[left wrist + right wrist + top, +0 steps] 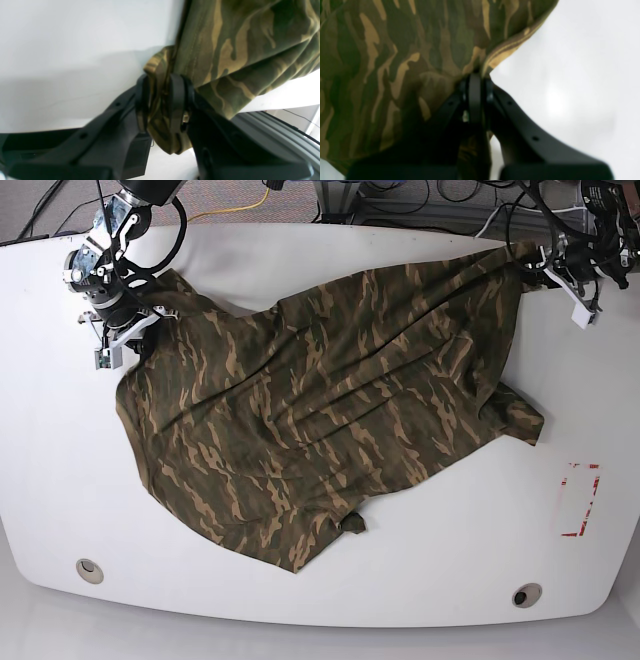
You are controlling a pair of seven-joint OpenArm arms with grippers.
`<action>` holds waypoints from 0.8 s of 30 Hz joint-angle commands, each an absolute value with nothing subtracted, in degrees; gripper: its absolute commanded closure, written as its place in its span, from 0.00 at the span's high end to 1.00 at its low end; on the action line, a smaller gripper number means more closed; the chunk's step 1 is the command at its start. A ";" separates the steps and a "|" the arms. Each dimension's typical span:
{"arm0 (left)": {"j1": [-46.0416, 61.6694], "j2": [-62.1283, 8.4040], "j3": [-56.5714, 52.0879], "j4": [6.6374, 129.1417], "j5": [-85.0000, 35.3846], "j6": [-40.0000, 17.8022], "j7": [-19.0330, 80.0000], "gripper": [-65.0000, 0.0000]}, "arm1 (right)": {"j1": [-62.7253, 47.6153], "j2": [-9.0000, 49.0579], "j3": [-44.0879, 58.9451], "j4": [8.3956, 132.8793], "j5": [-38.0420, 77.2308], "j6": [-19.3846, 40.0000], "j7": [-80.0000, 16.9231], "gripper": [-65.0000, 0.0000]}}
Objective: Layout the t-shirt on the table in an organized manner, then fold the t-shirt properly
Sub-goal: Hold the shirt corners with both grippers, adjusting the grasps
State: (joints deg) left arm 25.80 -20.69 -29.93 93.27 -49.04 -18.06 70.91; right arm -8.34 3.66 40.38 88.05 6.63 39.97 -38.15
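Two end effectors pinch the t-shirt [320, 410] on the white counter [420, 580].
Left end effector [160, 100] grips one bunched edge, right end effector [476, 82] grips the opposite edge; no writing is readable.

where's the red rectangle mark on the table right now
In the base view the red rectangle mark sits near the table's right edge, just right of the t-shirt and above the right-hand round hole.

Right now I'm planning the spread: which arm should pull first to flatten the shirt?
Probably the left: its jaws pinch the t-shirt edge at the table corner, beside the bunched folds; right gripper only anchors.
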 commanded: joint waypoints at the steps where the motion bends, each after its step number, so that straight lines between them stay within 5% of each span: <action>1: 26.15 -21.41 -30.20 93.58 -46.46 -17.80 71.78 0.17 | -8.22 4.09 40.31 88.40 5.67 40.00 -39.78 0.03; 7: 26.15 -21.41 -30.29 93.67 -46.37 -17.89 71.60 0.15 | -8.22 4.09 40.31 88.31 5.67 40.00 -39.78 0.03; 11: 26.15 -21.41 -30.29 93.76 -46.37 -17.98 71.60 0.00 | -8.22 4.09 40.31 88.31 5.67 40.00 -39.78 0.03; 17: 26.07 -21.32 -30.29 94.02 -46.55 -18.86 71.60 0.00 | -8.22 4.09 40.31 88.40 5.67 40.00 -39.78 0.03; 24: 24.57 -21.32 -30.29 95.16 -47.25 -31.25 71.96 0.00 | -8.13 4.09 40.31 88.66 5.76 40.00 -39.78 0.03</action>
State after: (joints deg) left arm 24.64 -20.51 -29.98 93.47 -46.30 -28.84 72.05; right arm -8.34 3.66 40.38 88.07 6.66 39.99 -38.15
